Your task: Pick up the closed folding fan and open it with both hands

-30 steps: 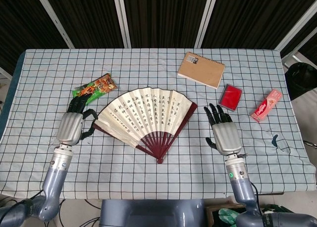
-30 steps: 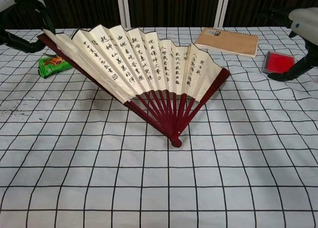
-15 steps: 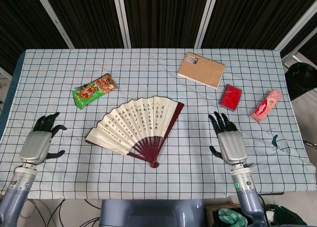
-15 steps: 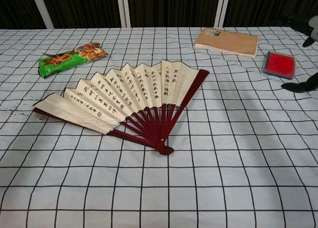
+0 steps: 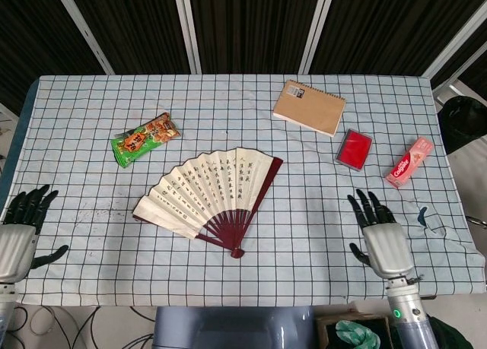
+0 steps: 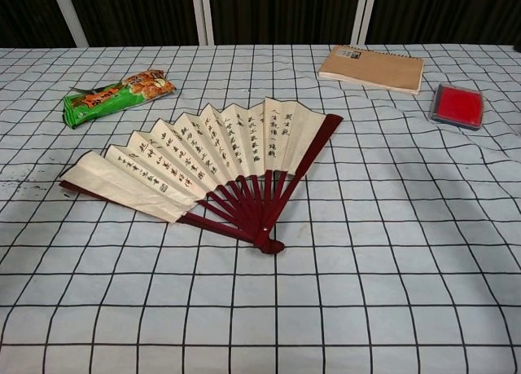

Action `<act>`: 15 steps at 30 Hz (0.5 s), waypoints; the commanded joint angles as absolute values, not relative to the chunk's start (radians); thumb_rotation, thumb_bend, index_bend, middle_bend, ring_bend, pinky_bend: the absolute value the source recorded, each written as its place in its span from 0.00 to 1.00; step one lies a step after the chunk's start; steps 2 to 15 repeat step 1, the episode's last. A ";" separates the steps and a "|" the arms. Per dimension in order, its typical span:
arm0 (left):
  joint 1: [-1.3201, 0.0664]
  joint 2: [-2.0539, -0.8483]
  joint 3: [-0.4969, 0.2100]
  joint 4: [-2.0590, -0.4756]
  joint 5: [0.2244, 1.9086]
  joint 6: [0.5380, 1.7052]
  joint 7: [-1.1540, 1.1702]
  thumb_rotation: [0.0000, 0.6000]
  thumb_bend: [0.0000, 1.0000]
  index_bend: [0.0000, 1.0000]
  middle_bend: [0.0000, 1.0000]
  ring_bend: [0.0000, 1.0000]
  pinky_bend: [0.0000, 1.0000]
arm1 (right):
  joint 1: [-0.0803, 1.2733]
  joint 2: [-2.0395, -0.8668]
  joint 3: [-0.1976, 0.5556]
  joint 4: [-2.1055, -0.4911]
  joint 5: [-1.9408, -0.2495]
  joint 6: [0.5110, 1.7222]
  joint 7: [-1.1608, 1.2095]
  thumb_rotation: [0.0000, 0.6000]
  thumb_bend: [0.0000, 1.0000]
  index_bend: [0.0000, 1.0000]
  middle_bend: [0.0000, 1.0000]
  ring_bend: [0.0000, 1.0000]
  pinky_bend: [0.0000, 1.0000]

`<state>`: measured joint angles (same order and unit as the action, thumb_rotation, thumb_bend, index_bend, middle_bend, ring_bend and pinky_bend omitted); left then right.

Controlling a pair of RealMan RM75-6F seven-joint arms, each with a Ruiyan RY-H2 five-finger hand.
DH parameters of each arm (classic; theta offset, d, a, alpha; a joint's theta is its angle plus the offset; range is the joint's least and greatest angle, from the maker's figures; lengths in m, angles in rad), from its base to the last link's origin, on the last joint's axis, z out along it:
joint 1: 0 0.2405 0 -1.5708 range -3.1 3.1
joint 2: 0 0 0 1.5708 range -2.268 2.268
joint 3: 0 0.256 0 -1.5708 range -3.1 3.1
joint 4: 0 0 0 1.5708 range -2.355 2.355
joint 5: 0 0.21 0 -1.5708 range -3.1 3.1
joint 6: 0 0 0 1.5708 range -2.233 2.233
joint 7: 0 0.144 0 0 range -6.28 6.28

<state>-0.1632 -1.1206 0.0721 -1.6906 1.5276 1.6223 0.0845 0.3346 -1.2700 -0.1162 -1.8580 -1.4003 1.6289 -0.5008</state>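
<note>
The fan point(image 5: 211, 202) lay spread open on the table point(image 5: 304, 212), while the left hand point(image 5: 17, 239) and right hand point(image 5: 384, 239) hovered empty, fingers apart.

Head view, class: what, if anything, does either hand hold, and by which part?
Nothing is held. The left hand and right hand are open, apart from the open paper folding fan with dark red ribs.

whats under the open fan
The open fan lies spread flat on the checked tablecloth. Only cloth shows around its edges; whatever sits beneath the paper leaf and ribs is covered, so it cannot be seen.
</note>
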 commanded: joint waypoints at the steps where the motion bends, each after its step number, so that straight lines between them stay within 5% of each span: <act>1: -0.107 -1.148 0.086 -1.629 1.566 1.683 0.055 1.00 0.00 0.04 0.00 0.00 0.00 | 0.255 -1.205 -0.167 -1.794 -1.459 1.700 -0.413 1.00 0.17 0.00 0.00 0.00 0.21; 15: -0.107 -1.148 0.086 -1.629 1.566 1.683 0.055 1.00 0.00 0.04 0.00 0.00 0.00 | 0.255 -1.205 -0.167 -1.794 -1.459 1.700 -0.413 1.00 0.17 0.00 0.00 0.00 0.21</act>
